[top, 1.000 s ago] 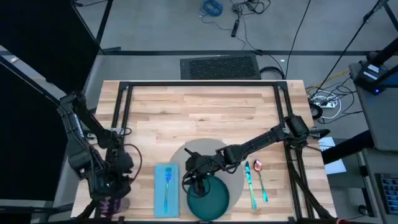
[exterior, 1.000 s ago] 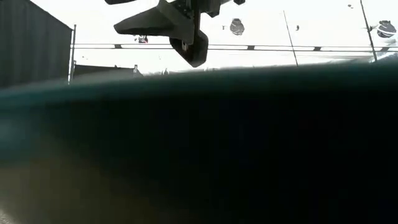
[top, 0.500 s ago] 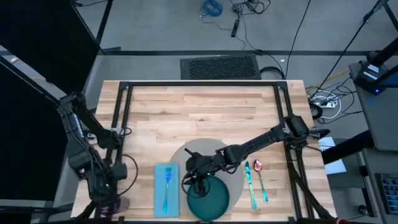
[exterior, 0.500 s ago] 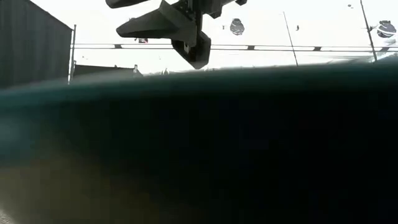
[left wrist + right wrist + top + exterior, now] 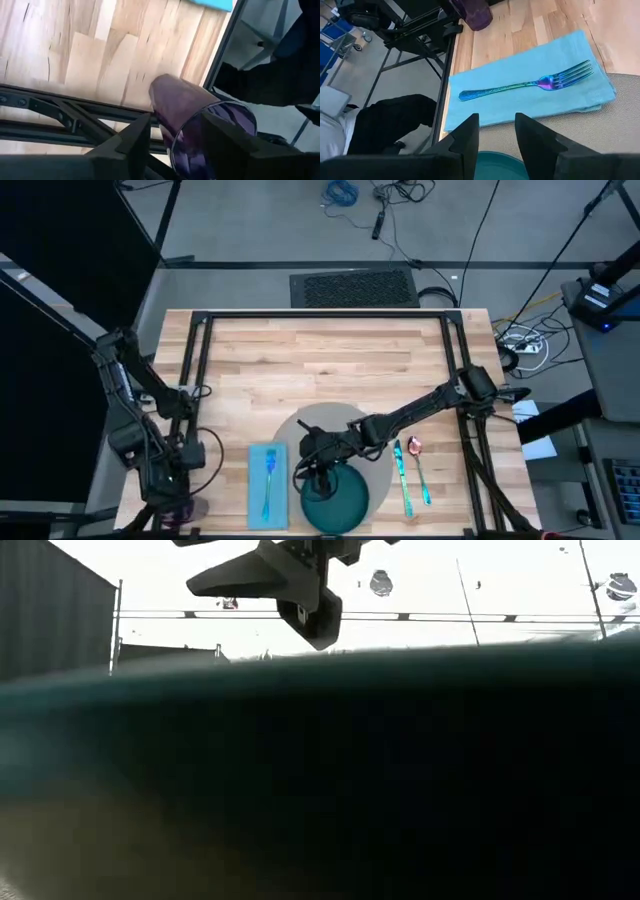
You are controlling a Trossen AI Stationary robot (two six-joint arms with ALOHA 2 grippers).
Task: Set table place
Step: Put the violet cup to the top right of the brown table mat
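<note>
The dark teal plate (image 5: 340, 502) lies on the round grey mat (image 5: 330, 425) at the table's near edge. My right gripper (image 5: 318, 478) hovers open just above the plate's far-left rim (image 5: 502, 161). Left of the mat, a fork (image 5: 530, 85) lies on the light blue napkin (image 5: 255, 500). A knife (image 5: 402, 475) and a spoon (image 5: 420, 470) lie right of the plate. The purple cup (image 5: 185, 110) stands at the near left corner. My left gripper (image 5: 175, 120) is open at its rim, one finger outside the cup and the other over its mouth. My left gripper comes at the purple cup from above at a slant, with its fingers (image 5: 137, 137) on either side of the cup's wall near the rim (image 5: 220, 112). I cannot tell whether they touch it. The cup stands on the table.
The plate's rim (image 5: 400, 740) blocks most of the low view. The table's black frame (image 5: 60, 112) runs close beside the cup. The far half of the wooden tabletop (image 5: 320, 350) is bare.
My left gripper has moved toward the table's near edge and come over the purple cup, which stays where it was.
</note>
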